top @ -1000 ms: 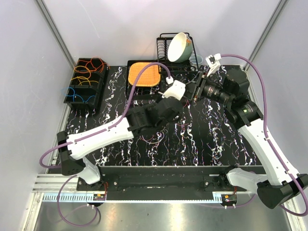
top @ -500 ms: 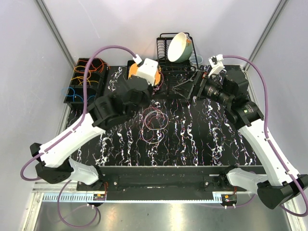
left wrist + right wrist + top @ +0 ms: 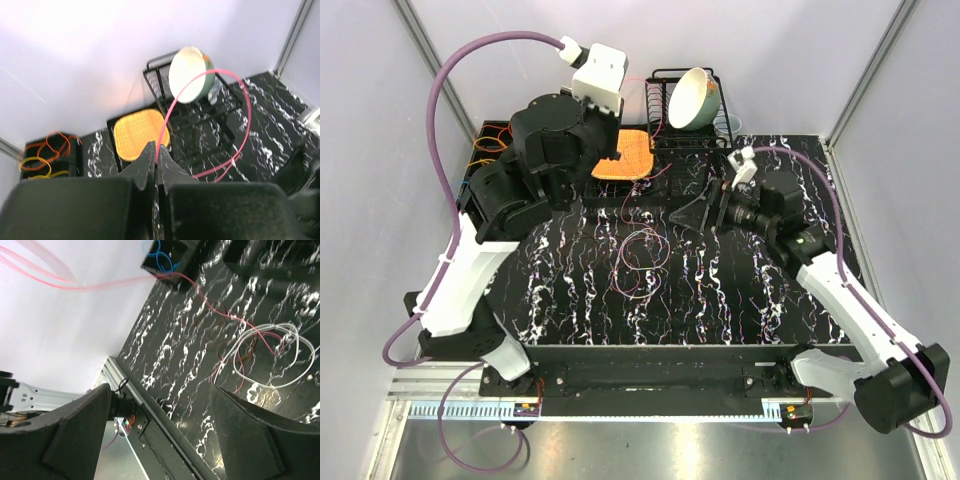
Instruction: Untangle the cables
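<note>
Left wrist view: left gripper (image 3: pixel 156 147) clenched on a pink cable (image 3: pixel 248 125); loop hanging in the air ahead and to the right of the tips.
Right wrist view: right gripper (image 3: pixel 160 390) released, nothing between the jaws; tangle (image 3: pixel 250 347) lying on the table (image 3: pixel 165 350) beyond the right-hand finger, a white loop over red and brown strands.
Separation: cannot tell whether the pink cable is fully free of the tangle.
Handling: judged very light, limp and springy; prone to slipping from the pads and snagging on neighbouring strands.
Hold point: judged best on one outer strand, away from the crossings, pinched at the very tips.
Shown from above only: both arms together, tangle below and between the two sets of jaws, sorting bins (image 3: pixel 490 175) well to the left of the left jaws.
Shown at the wrists only: the pinch itself, hidden from above; the white loop, barely readable overhead.
</note>
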